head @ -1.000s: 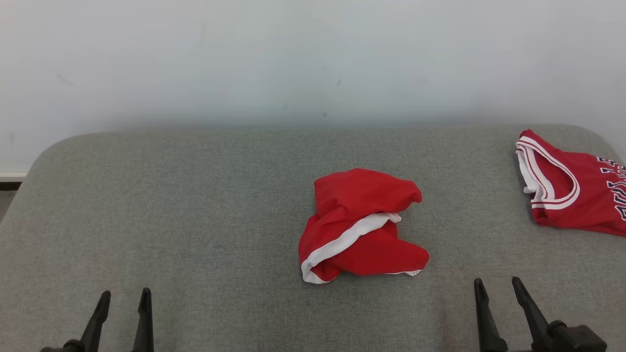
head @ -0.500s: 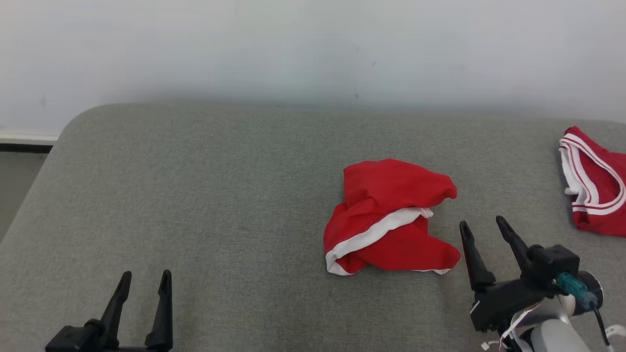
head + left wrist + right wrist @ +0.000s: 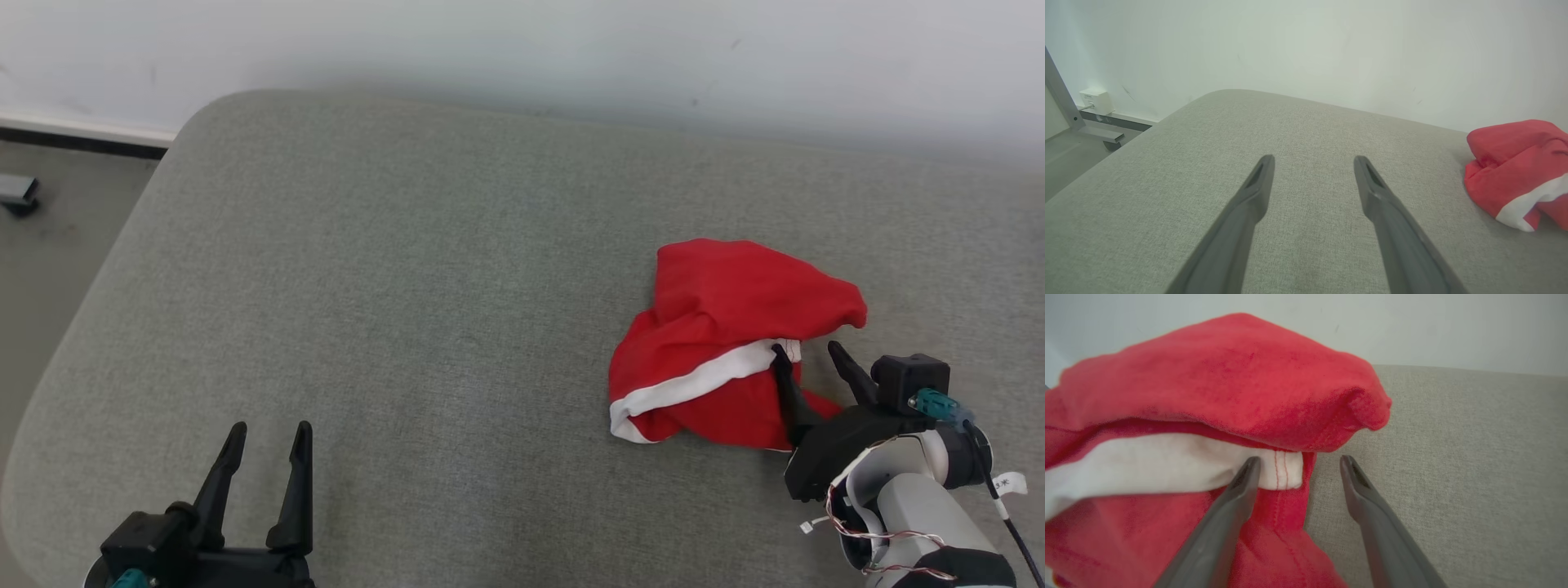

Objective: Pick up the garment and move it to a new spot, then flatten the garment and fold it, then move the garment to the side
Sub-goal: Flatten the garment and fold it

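The garment (image 3: 727,343) is a crumpled red piece with a white band, lying on the grey cushioned surface (image 3: 457,310) right of centre. My right gripper (image 3: 807,349) is open at its right edge, the left finger over the red cloth by the end of the white band, the right finger over bare surface. In the right wrist view the garment (image 3: 1208,396) bulks ahead of the right gripper (image 3: 1297,459), and the white band's end sits between the fingertips. My left gripper (image 3: 268,429) stands open at the lower left over bare surface. The left wrist view has the left gripper (image 3: 1312,158) open and the garment (image 3: 1521,167) at far right.
A pale wall (image 3: 522,41) runs behind the surface. At the upper left the surface's rounded corner drops to the floor (image 3: 49,245), where a small grey foot of some frame (image 3: 18,194) stands. In the left wrist view a metal frame leg (image 3: 1061,102) and a white box (image 3: 1096,101) sit by the wall.
The head camera has turned left and tilted down, so a second red jersey at the right has left the picture. My right gripper has advanced, still open, up to the garment's right edge.
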You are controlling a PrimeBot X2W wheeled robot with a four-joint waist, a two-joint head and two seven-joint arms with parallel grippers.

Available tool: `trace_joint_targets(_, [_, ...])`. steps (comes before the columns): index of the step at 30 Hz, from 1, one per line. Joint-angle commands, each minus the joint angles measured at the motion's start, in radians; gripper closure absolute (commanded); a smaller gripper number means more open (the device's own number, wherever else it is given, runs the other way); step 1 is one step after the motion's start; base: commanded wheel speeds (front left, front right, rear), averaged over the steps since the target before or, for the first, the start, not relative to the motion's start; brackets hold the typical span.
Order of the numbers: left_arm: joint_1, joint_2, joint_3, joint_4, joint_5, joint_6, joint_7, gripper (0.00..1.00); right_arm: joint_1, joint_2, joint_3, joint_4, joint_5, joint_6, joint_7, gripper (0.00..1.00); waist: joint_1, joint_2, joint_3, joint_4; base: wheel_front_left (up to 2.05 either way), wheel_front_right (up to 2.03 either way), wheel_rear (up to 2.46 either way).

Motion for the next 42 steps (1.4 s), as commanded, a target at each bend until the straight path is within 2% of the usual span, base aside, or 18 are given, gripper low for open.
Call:
trace_joint_targets(1, [-0.017, -0.007, 0.003, 0.006, 0.015, -0.004, -0.001, 0.0, -0.021, 0.007, 0.005, 0.038, 0.023, -0.003, -0.007, 0.0, -0.0001, -0.0001, 0.028, 0.03, 0.0, 0.0, 0.0])
trace_joint_targets(2, [-0.02, -0.009, 0.005, 0.009, 0.017, -0.008, -0.001, 0.0, -0.031, 0.008, 0.011, 0.06, 0.034, -0.003, -0.008, 0.0, -0.0001, -0.0001, 0.03, 0.033, 0.0, 0.0, 0.0])
trace_joint_targets(3, [-0.023, -0.01, 0.006, 0.012, 0.018, -0.01, -0.001, 0.0, -0.041, 0.01, 0.021, 0.081, 0.045, -0.003, -0.004, 0.26, -0.0001, -0.0001, 0.031, 0.036, 0.0, 0.0, 0.0])
trace_joint_targets(4, [-0.026, -0.012, 0.008, 0.015, 0.018, -0.01, -0.001, 0.0, -0.049, 0.017, 0.03, 0.096, 0.063, -0.003, -0.005, 1.0, -0.0001, -0.0001, 0.031, 0.037, 0.0, 0.0, 0.0])
trace_joint_targets(14, [0.01, -0.022, 0.037, 0.032, 0.037, -0.017, -0.001, 0.0, -0.033, -0.02, 0.086, 0.14, 0.142, -0.003, -0.092, 1.0, -0.0001, -0.0001, -0.026, 0.002, 0.0, 0.0, 0.0])
trace_joint_targets(23, [0.047, -0.035, 0.05, 0.031, 0.05, -0.019, -0.001, 0.0, -0.007, -0.136, 0.081, 0.014, 0.177, -0.003, -0.114, 1.0, -0.0001, -0.0001, -0.082, -0.057, 0.0, 0.0, 0.0])
trace_joint_targets(26, [0.044, -0.038, 0.049, 0.033, 0.056, -0.021, -0.001, 0.0, -0.021, -0.149, 0.087, -0.048, 0.177, -0.003, -0.113, 1.0, -0.0001, -0.0001, -0.091, -0.061, 0.0, 0.0, 0.0])
trace_joint_targets(30, [0.055, -0.037, 0.052, 0.034, 0.059, -0.022, -0.001, 0.0, -0.044, -0.124, 0.119, -0.132, 0.167, -0.003, -0.094, 1.0, -0.0001, -0.0001, -0.11, -0.053, 0.0, 0.0, 0.0])
trace_joint_targets(35, [0.06, -0.033, 0.062, 0.038, 0.065, -0.019, -0.001, 0.0, -0.09, -0.054, 0.178, -0.215, 0.166, -0.003, -0.066, 1.0, -0.0001, -0.0001, -0.136, -0.03, 0.0, 0.0, 0.0])
trace_joint_targets(42, [0.065, -0.031, 0.057, 0.042, 0.068, -0.018, -0.001, 0.0, -0.161, 0.063, 0.273, -0.211, 0.189, -0.003, -0.061, 1.0, -0.0001, -0.0001, -0.156, 0.002, 0.0, 0.0, 0.0])
